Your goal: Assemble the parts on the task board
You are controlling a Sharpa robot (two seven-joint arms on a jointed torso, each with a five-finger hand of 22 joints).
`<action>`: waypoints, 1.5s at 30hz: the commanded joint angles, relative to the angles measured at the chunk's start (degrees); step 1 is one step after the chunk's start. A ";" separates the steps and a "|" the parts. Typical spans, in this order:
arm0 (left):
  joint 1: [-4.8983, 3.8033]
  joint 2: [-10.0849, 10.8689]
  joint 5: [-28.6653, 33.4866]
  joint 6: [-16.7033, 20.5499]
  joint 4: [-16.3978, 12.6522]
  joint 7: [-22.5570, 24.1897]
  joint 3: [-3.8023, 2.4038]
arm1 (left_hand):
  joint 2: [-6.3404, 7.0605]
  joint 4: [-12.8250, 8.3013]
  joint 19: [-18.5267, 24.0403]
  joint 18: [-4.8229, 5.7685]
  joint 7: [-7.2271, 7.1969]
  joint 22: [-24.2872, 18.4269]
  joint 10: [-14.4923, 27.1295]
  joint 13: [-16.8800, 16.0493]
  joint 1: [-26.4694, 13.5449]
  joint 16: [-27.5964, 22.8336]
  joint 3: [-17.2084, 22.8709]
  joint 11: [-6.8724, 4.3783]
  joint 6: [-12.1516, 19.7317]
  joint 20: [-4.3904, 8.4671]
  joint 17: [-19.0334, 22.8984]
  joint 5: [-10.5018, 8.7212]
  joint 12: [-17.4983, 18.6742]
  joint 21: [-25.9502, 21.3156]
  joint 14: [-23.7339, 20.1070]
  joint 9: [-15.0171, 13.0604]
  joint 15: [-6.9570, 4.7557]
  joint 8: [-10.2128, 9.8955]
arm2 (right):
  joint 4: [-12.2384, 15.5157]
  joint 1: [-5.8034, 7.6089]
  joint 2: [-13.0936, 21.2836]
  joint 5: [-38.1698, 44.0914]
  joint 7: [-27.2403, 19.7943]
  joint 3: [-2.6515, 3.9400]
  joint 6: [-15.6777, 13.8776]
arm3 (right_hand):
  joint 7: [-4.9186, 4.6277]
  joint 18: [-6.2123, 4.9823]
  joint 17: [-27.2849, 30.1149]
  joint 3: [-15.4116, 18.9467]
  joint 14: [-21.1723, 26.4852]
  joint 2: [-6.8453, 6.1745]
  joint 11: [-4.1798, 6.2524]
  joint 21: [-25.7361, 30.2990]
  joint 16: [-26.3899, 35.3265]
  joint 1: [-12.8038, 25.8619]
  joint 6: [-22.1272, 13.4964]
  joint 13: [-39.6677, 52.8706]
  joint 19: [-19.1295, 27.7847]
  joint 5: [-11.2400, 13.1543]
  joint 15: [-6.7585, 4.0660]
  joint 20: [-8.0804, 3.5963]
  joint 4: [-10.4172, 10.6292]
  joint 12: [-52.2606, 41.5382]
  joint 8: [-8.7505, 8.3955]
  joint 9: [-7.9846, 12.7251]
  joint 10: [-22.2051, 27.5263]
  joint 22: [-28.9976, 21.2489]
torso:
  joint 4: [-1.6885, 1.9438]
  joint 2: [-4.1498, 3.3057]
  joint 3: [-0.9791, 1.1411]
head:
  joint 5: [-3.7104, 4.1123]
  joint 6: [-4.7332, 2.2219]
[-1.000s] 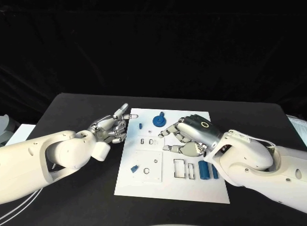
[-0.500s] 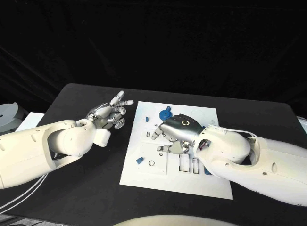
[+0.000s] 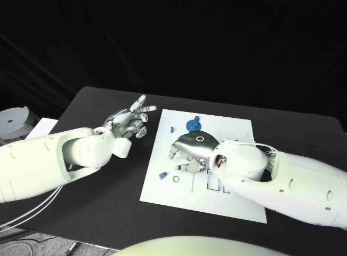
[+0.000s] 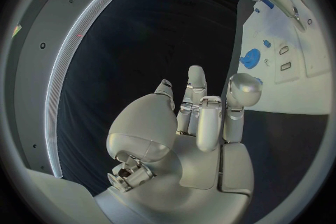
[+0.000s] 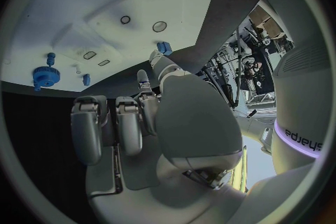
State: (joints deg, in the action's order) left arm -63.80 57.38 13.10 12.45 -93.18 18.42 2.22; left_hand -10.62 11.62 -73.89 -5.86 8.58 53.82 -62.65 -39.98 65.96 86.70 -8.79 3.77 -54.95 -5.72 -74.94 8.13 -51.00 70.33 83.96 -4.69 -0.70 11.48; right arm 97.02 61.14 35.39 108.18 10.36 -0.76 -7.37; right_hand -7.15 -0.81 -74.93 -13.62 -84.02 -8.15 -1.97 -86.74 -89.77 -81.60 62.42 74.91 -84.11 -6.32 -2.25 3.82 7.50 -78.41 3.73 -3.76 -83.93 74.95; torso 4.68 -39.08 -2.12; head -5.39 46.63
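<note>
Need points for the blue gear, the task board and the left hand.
blue gear (image 3: 192, 125), head view, on its toothed disc.
task board (image 3: 231, 128), head view, on bare white near its far edge.
left hand (image 3: 129, 121), head view, on the palm.

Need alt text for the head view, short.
The right hand hovers, fingers down, over the middle of the white task board. The left hand is raised over the black table beside it, holding nothing. A blue gear sits near the board's far edge.

White rectangular task board (image 3: 233, 131) flat on black table. Blue gear-shaped part (image 3: 192, 125) near board's far edge; small blue peg (image 3: 172, 128) beside it; small blue block (image 3: 163, 175) near left edge.
</note>
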 commanded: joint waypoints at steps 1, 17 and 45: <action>-0.09 -0.17 0.34 0.11 -0.21 1.07 -0.05 | -0.10 -0.44 0.52 -1.18 -0.08 -0.05 0.29 0.10 0.46 -0.31 -0.05 0.00 0.39 -0.07 -9.99 0.29 0.31 -0.26 3.91 0.03 0.36 0.33 | -0.25 -0.13 -0.52 0.92 -0.30 -0.06 1.64 | -0.04 -0.71 -14.74 -0.38 -5.90 0.09 -0.26 0.30 -0.01 -0.34 -0.26 10.53 -2.60 0.21 0.40 0.39 0.07 -0.39 -0.12 -0.08 -2.27 9.03 | -0.15 -0.03 0.09 | -0.29 0.18; -0.12 -0.61 0.34 0.16 -0.20 0.94 -0.05 | -0.11 -0.48 0.60 -1.21 -0.07 -0.24 0.38 0.19 0.51 -0.35 -0.05 0.01 0.39 -0.08 -9.92 0.29 0.38 -0.40 3.88 0.02 0.37 0.38 | -0.99 -0.89 -2.31 -0.06 -1.31 -0.43 2.30 | -0.05 -0.73 -14.73 -0.42 -5.89 0.10 -0.27 0.34 0.00 -0.36 -0.28 10.48 -2.57 0.21 0.39 0.39 0.05 -0.28 -0.14 -0.08 -2.23 8.96 | -0.01 0.03 0.06 | -1.22 0.42; -0.24 -1.16 0.34 0.27 -0.04 0.81 -0.06 | -0.15 -0.58 0.61 -1.21 -0.07 -0.30 0.49 0.34 0.65 -0.36 -0.02 0.01 0.40 -0.10 -9.91 0.31 0.49 -0.48 3.87 0.00 0.38 0.48 | -2.93 -1.53 -4.36 -0.70 -2.13 -1.08 2.78 | -0.11 -0.73 -14.75 -0.54 -5.90 0.30 -0.32 0.35 -0.01 -0.24 -0.33 10.49 -2.57 0.21 0.42 0.40 0.11 -0.31 -0.14 -0.09 -2.22 8.96 | 0.43 0.09 0.04 | -1.69 0.37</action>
State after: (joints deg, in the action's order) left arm -63.94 56.37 13.24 12.86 -93.16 18.59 2.21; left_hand -10.62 11.31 -73.69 -6.73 8.58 53.57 -62.66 -39.70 65.96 86.70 -8.78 3.77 -54.96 -5.92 -74.91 8.13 -50.76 70.10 83.96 -4.70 -0.70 11.71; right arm 94.15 59.66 31.17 107.42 8.83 -1.82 -5.56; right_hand -7.15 -0.81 -74.91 -13.78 -84.02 -8.15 -1.96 -86.74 -89.77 -81.59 62.43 74.91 -84.11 -6.33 -2.25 3.81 7.66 -78.41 3.74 -3.77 -83.93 74.92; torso 5.00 -39.02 -2.09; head -7.09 47.02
